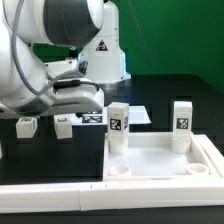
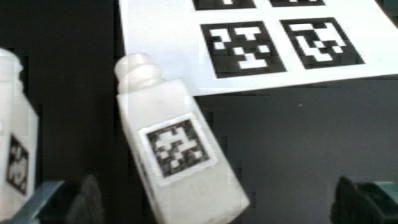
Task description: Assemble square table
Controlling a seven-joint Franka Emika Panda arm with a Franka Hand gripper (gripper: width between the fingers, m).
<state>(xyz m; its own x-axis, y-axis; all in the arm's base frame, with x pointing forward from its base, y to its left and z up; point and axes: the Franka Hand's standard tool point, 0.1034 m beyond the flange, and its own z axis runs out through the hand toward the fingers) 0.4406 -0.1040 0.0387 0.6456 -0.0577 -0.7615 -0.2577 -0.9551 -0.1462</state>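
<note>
we see the arm [image 1: 45, 60] filling the exterior view's left, its hand low over the black table [image 1: 150, 105]. the square plate [image 1: 155, 160] lies well apart from the fingers, toward the exterior view's right. two legs stand upright on it: the nearer upright leg [image 1: 118, 125] at the corner closer to the fingers, and the farther upright leg [image 1: 181, 122] at the corner beyond.

the marker board [image 2: 267, 40] lies flat ahead of the fingers, past the part beneath them. that part is the loose leg [image 2: 169, 150] — it lies on the table, tag up, in the gap of the gripper [image 2: 222, 203]. its rounded end points away from the fingers, just beside the board's edge.

a second loose leg [image 2: 15, 130] lies outside the gap, near one finger. the fingers [image 2: 71, 205] stand wide apart — they touch neither leg and hold nothing.
</note>
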